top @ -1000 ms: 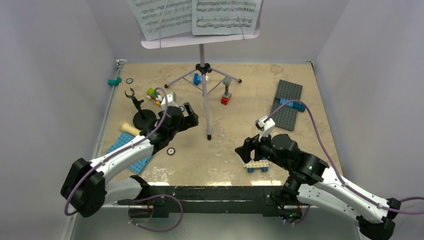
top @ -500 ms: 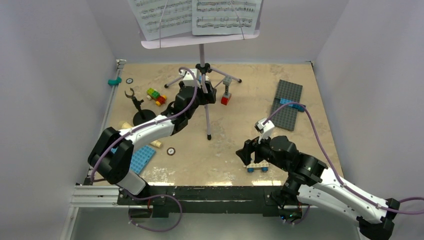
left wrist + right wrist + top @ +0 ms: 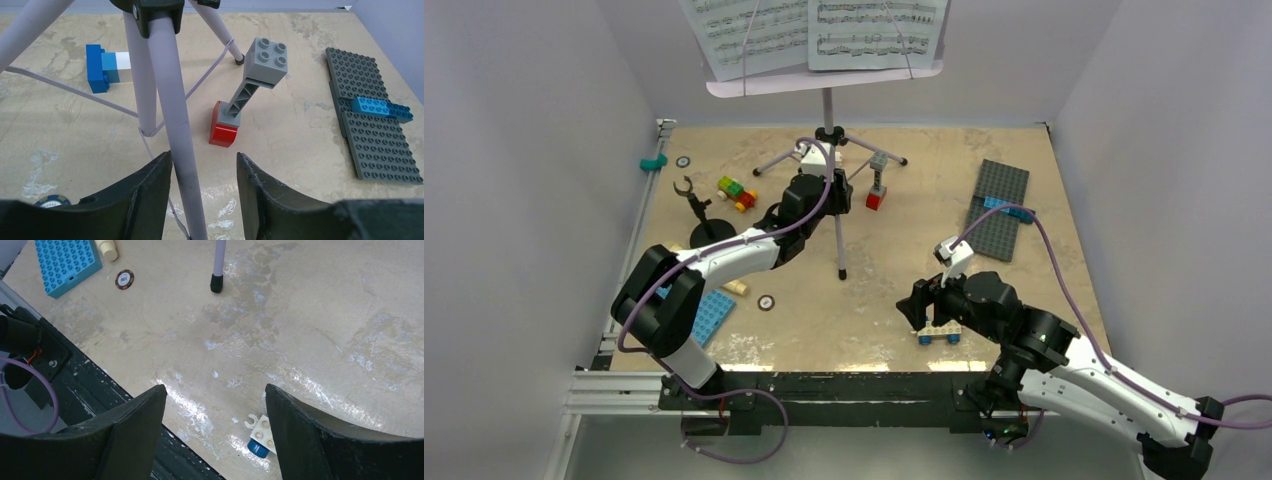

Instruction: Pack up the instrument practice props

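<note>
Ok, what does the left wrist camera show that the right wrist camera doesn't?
Only the left wrist: the grey-and-red brick tower, the grey baseplate, and the left gripper open around a tripod leg. Only the right wrist: the blue baseplate, the cream recorder's end, a white wheeled brick. Both: legs of the lilac music stand and the tan table.

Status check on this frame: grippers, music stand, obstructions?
Left gripper open, straddling a leg of the music stand, not clamped. Right gripper open, empty. Sheet-music pages on the stand; grey-red brick tower close beside.
</note>
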Controlling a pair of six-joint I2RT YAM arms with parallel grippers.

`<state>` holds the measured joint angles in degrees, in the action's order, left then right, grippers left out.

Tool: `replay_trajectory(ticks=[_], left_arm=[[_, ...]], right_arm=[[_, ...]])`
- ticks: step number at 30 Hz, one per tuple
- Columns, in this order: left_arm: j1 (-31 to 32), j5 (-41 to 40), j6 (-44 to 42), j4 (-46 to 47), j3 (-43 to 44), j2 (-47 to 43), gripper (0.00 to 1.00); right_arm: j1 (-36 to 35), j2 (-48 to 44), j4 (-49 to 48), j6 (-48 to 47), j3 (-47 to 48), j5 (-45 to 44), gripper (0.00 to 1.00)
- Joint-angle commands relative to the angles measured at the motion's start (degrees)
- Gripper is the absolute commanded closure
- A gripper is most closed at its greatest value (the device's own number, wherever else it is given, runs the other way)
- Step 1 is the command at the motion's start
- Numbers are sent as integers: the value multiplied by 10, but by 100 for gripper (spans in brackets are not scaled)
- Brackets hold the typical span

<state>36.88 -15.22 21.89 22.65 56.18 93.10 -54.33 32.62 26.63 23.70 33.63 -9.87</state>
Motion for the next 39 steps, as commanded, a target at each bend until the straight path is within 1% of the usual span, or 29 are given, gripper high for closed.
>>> replay_trajectory(ticks=[1, 4, 9, 15, 18, 28, 35, 39], left_arm=[[1, 13, -9, 11, 7, -3, 48], [2, 20, -11, 8, 4, -2, 52], [7, 39, -11, 8, 1, 2, 69], [16, 71, -21, 18, -6, -6, 91], [19, 83, -24, 17, -9, -15, 100], [20, 95, -6, 8, -59, -66, 100], [20, 113, 15, -23, -81, -115, 100], [20, 119, 24, -43, -88, -128, 100]], right_arm=[[1, 3, 1, -4, 23, -11, 23], [1, 1, 2, -4, 22, -10, 24], [1, -4, 5, -4, 22, -14, 24], [1, -4, 9, -8, 29, -18, 24], [0, -4, 9, -9, 32, -20, 24], [1, -10, 15, -11, 37, -25, 24], [1, -11, 14, -14, 42, -24, 24], [1, -7, 11, -16, 45, -24, 24]])
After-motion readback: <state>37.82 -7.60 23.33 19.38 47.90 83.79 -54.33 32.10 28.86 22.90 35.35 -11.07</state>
